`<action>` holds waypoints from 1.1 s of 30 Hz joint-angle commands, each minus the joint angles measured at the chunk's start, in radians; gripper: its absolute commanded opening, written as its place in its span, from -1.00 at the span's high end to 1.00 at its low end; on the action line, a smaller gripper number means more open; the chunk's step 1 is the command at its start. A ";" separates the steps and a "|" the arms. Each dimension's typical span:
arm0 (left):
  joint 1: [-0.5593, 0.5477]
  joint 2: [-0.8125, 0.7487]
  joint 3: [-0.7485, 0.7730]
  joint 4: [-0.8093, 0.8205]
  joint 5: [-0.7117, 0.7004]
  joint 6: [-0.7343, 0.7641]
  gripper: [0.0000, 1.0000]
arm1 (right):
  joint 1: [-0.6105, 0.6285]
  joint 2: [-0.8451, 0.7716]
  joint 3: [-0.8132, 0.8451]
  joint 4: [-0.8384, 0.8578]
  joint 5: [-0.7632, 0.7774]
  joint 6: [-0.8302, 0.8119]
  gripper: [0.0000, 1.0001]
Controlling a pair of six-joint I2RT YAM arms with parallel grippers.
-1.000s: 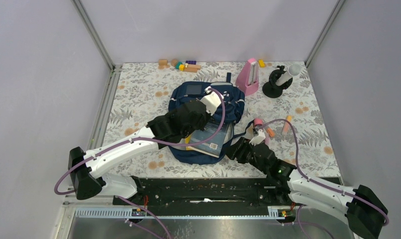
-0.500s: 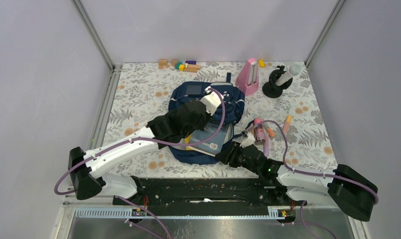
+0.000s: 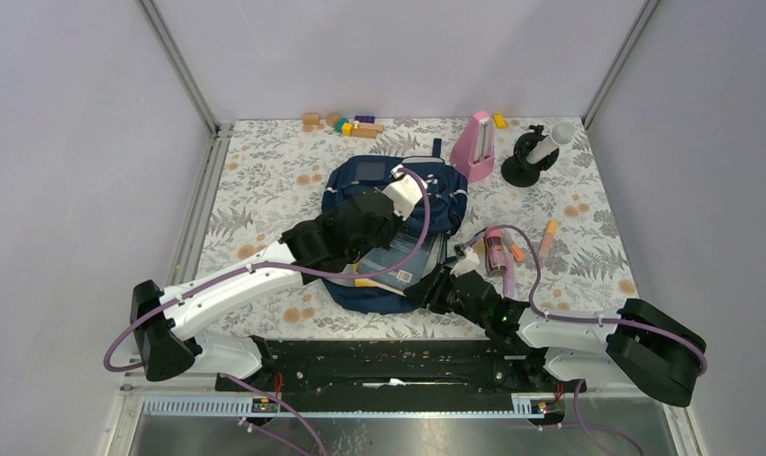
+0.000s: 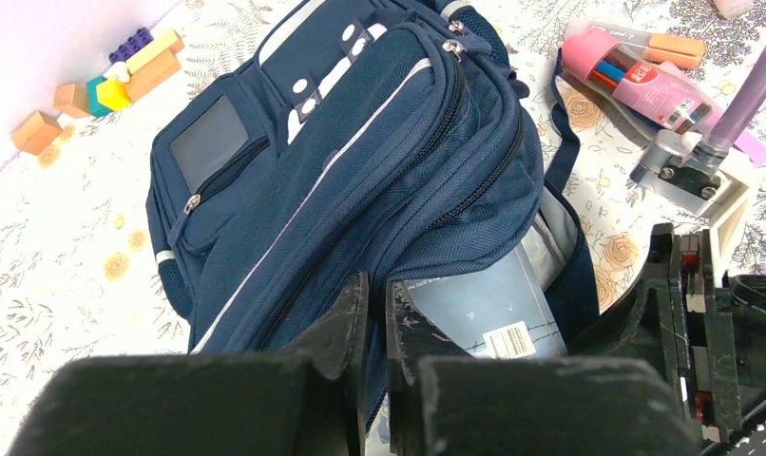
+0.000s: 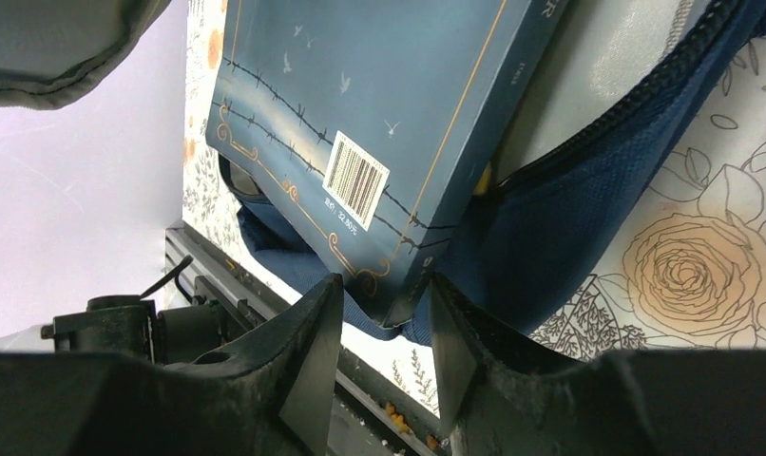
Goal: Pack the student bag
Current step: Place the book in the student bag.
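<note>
The backpack (image 4: 379, 161) lies flat in the middle of the flowered table (image 3: 265, 180), with its front side up and its open mouth toward the bases of the arms. It is of dark navy fabric with thin white stripes along the seams. A row of small white marks runs near the top, the zip pulls are silver, and the front pocket carries a greyish square patch (image 4: 208, 142). Inside the mouth the pale grey lining (image 4: 555, 237) shows. A blue book (image 5: 360, 95) with a barcode label lies in the opening, partly out of it. The left gripper (image 4: 372, 285) has its jaws pressed together on the edge of the upper flap and holds it above the book. The right gripper (image 5: 387, 283) has its jaws half spread on both sides of the book's near corner. I cannot tell if they press it.
</note>
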 commanded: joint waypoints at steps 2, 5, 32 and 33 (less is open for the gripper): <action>0.001 -0.069 0.014 0.134 -0.014 0.000 1.00 | 0.008 0.035 0.050 0.083 0.103 -0.017 0.11; 0.001 -0.072 0.014 0.134 -0.011 -0.001 1.00 | 0.008 0.073 0.076 0.097 0.127 -0.044 0.23; 0.002 -0.077 0.033 0.111 0.000 -0.005 1.00 | -0.152 0.188 0.304 0.064 0.101 -0.384 -0.08; 0.004 -0.069 0.045 0.097 -0.013 -0.014 1.00 | -0.152 0.158 0.306 0.026 0.095 -0.420 -0.20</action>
